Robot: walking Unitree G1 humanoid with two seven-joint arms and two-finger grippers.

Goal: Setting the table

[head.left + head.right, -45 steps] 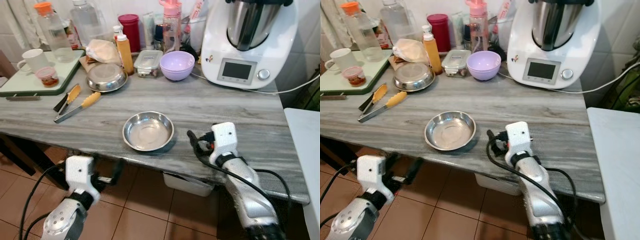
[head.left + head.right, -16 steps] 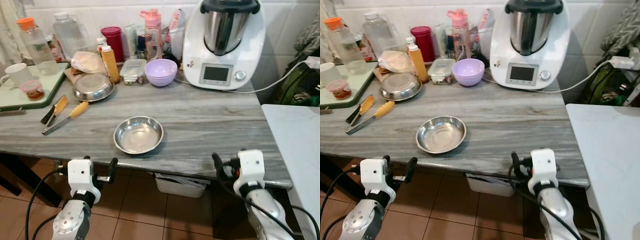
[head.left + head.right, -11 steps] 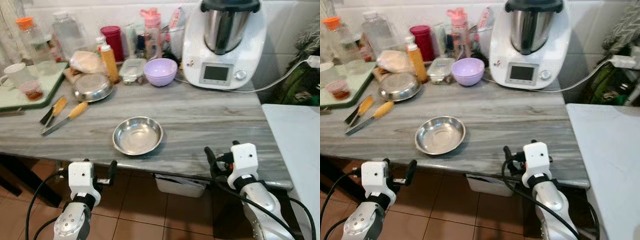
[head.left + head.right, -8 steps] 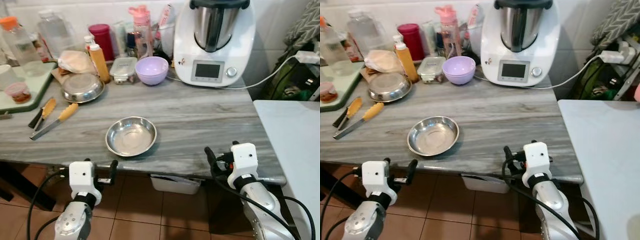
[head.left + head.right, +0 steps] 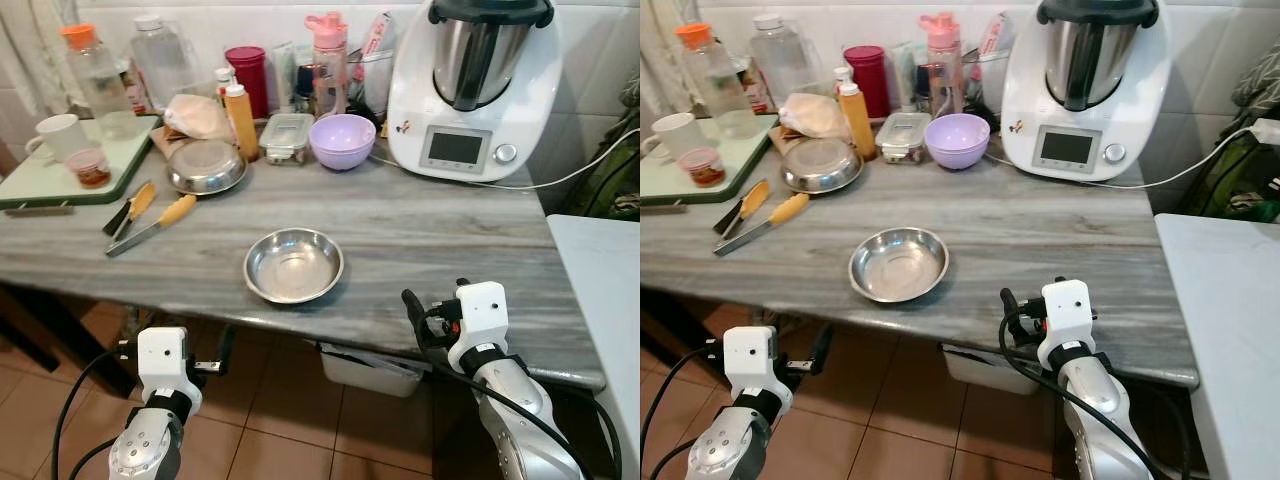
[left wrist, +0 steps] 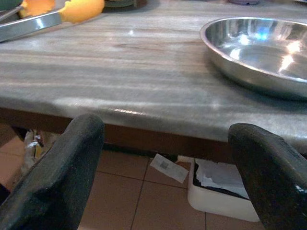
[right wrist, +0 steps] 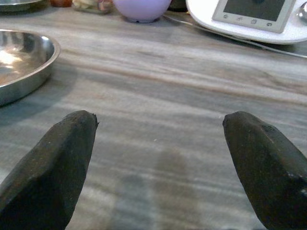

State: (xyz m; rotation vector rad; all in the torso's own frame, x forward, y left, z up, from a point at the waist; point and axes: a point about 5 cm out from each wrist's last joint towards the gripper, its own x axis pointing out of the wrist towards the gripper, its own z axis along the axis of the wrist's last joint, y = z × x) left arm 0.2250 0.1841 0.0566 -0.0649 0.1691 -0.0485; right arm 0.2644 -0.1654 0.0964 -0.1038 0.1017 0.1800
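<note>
1. The left hand (image 6: 163, 167) hangs below the front edge of the grey marble-patterned surface (image 5: 420, 235), over the brown tiled floor (image 5: 290, 420). Its two black fingers stand wide apart and hold nothing.
2. The right hand (image 7: 158, 158) sits low over the near right part of the surface. Its fingers are spread wide and hold nothing.
3. The shallow round steel bowl (image 5: 294, 265) rests upright near the front edge, between the two hands and apart from both.
4. Further left lie the yellow-handled steel tongs (image 5: 150, 222).
5. Behind these rests a second steel dish (image 5: 207, 166).
6. The back row holds a lilac plastic bowl (image 5: 342, 140), a white kitchen machine with a steel jug (image 5: 473, 90), and a green tray (image 5: 40, 185) carrying a white mug (image 5: 58, 135).
</note>
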